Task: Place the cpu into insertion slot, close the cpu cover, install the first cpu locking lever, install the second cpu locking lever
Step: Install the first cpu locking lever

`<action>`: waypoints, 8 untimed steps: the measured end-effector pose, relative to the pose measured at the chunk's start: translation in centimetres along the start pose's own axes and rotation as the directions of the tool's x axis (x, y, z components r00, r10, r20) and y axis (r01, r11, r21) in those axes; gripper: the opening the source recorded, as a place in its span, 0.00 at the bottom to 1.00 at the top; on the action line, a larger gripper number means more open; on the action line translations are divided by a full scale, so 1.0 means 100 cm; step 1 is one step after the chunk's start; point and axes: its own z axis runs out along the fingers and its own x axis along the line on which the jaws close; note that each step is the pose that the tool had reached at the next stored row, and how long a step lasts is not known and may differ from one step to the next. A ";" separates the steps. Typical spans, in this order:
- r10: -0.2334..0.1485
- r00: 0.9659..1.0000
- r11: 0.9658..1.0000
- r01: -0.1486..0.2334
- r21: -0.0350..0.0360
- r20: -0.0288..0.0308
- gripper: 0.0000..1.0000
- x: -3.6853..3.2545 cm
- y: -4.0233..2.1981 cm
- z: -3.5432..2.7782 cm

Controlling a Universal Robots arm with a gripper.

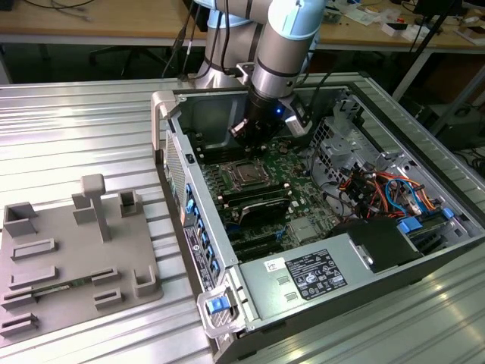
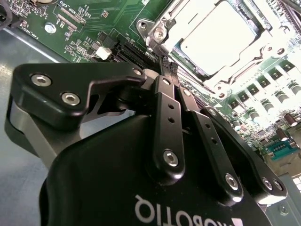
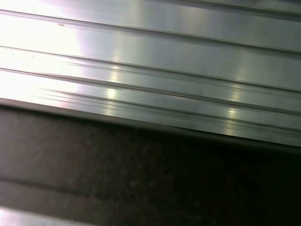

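The arm's tool [image 2: 165, 70] hangs inside the open computer case [image 1: 424, 250], its black fingers [image 2: 168, 127] drawn together to a narrow pinch with nothing between them. Just beyond the fingertips sits the insertion slot [image 2: 221, 42] on the green motherboard [image 2: 89, 23], the cpu [image 2: 218, 35] lying in it with its pale metal top showing, and the cpu cover [image 2: 162, 26] framing it. In the exterior view the slot [image 1: 247, 173] lies right beneath the tool [image 1: 258, 130]. The case rests on a ribbed metal desk [image 1: 76, 129], a grey fixture tray [image 1: 72, 258] well off to the side.
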 end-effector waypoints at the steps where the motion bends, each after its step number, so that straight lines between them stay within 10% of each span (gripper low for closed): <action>1: 0.000 1.000 1.000 0.000 0.000 0.000 0.11 0.0000 0.0001 -0.0003; 8: 0.000 1.000 1.000 0.000 0.000 0.000 0.11 -0.0009 0.0049 -0.0009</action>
